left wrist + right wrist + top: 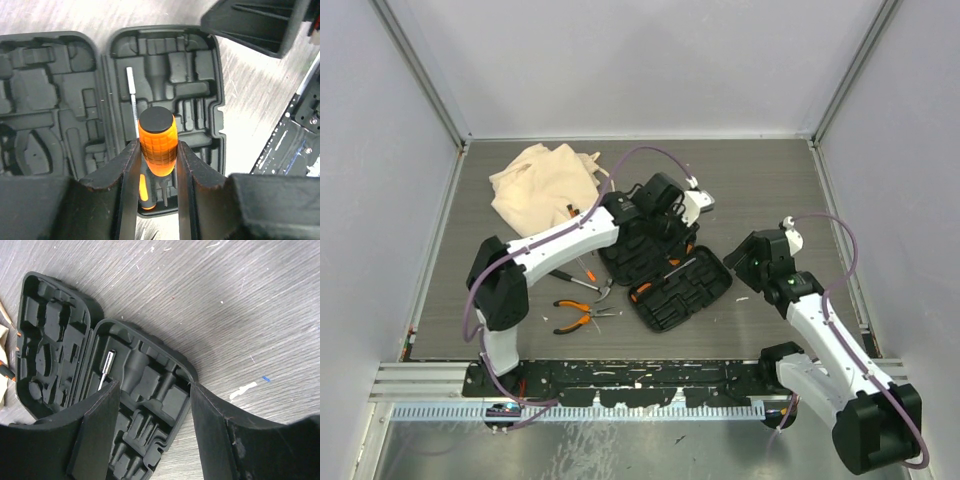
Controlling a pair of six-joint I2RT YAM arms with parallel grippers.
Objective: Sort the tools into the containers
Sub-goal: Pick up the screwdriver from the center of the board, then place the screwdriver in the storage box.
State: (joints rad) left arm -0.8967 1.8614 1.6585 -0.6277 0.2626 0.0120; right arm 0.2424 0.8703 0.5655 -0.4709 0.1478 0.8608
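The black tool case point(670, 285) lies open mid-table, both moulded halves up. My left gripper point(157, 146) hangs over it, shut on the orange handle of a screwdriver point(157, 135) held upright. Below it, another orange-and-black screwdriver point(144, 192) lies in a slot of the case point(165, 60). My right gripper point(150, 430) stands open above the case's right half point(150, 385), with nothing between its fingers. Pliers point(582, 316), a hammer point(588, 286) and a small screwdriver point(590, 273) lie on the table left of the case. The beige bag point(540, 185) sits at the back left.
The left arm point(555, 245) reaches across the loose tools towards the case. The right arm point(820, 325) stands at the case's right. Grey walls close the table on three sides, and a metal rail point(620, 385) runs along the near edge.
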